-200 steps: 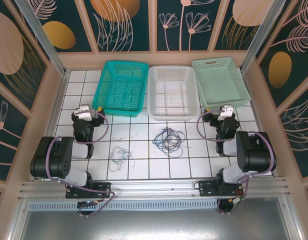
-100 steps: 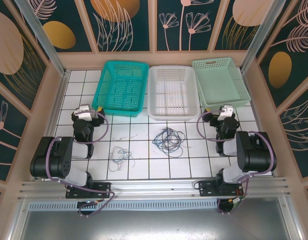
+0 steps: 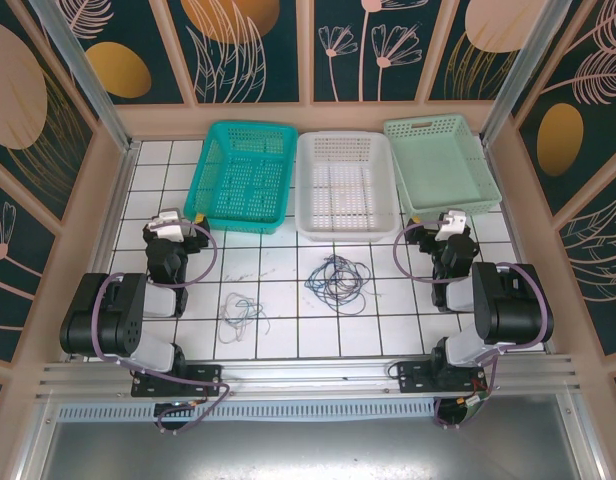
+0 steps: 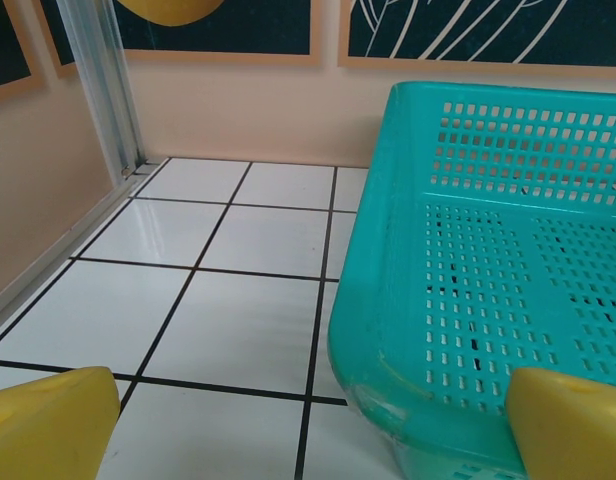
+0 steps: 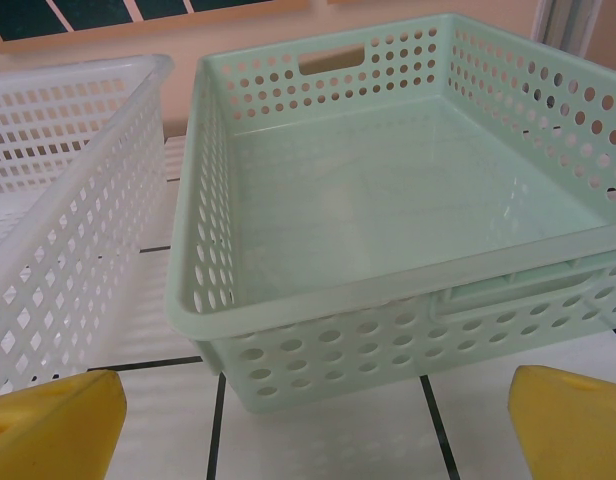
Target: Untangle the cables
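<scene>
A tangle of dark navy and blue cables lies on the tiled table near its middle. A smaller pale grey-white loop of cable lies to its left, nearer the front. My left gripper rests folded back at the left, well apart from both bundles. In the left wrist view its yellow fingertips stand wide apart, open on nothing, facing the teal basket. My right gripper rests at the right, and its yellow fingertips are spread open before the mint basket.
Three baskets line the back of the table: teal, white and mint green. The white basket's wall shows at the left of the right wrist view. Panelled walls enclose the table.
</scene>
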Motion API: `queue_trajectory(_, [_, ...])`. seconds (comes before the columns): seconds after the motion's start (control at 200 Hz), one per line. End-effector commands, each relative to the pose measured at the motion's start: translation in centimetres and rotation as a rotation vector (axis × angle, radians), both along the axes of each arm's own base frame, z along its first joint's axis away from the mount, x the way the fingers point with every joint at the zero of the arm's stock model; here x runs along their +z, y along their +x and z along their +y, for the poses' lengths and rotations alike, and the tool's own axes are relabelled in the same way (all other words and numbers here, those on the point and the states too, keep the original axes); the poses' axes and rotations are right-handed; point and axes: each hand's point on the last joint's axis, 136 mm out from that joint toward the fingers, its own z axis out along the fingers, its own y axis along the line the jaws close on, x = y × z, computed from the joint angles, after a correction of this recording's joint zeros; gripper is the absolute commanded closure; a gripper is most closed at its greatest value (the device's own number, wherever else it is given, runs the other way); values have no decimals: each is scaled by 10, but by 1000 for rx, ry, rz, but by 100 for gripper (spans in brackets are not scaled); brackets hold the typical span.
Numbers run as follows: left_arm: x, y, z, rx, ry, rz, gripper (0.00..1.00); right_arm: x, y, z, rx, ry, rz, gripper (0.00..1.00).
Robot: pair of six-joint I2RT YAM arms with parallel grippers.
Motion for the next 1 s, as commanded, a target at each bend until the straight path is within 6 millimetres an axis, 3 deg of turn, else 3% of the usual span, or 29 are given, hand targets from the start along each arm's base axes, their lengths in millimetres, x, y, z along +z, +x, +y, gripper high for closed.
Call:
queue_trajectory(0.0, [20,7,10,57,-21,-39,1,22,10,-8,-40,23,-55,2])
queue_trajectory(0.09, [34,6,16,102,-64,4,1,33,15,-15,-76,52,0,3])
queue_trajectory(0.275, [63,-15,29,199,-194,-7,1,68,7,4,8,162,-24,9])
queue_trajectory(0.43, [75,-25,12,116,-307,-7,1,74,7,36,116,289,118,20])
queue_trajectory(0.54, [81,-32,-20,-26,-366,31,1,73,-8,79,229,300,202,24])
queue_trajectory(0.711, [74,-52,-92,-272,-369,117,1,52,-45,138,369,301,326,27])
queue_trajectory(0.846, [63,-72,-151,-456,-326,195,3,28,-69,159,396,339,422,30])
queue_trajectory(0.991, [48,-89,-215,-644,-261,276,6,22,-87,172,408,367,457,30])
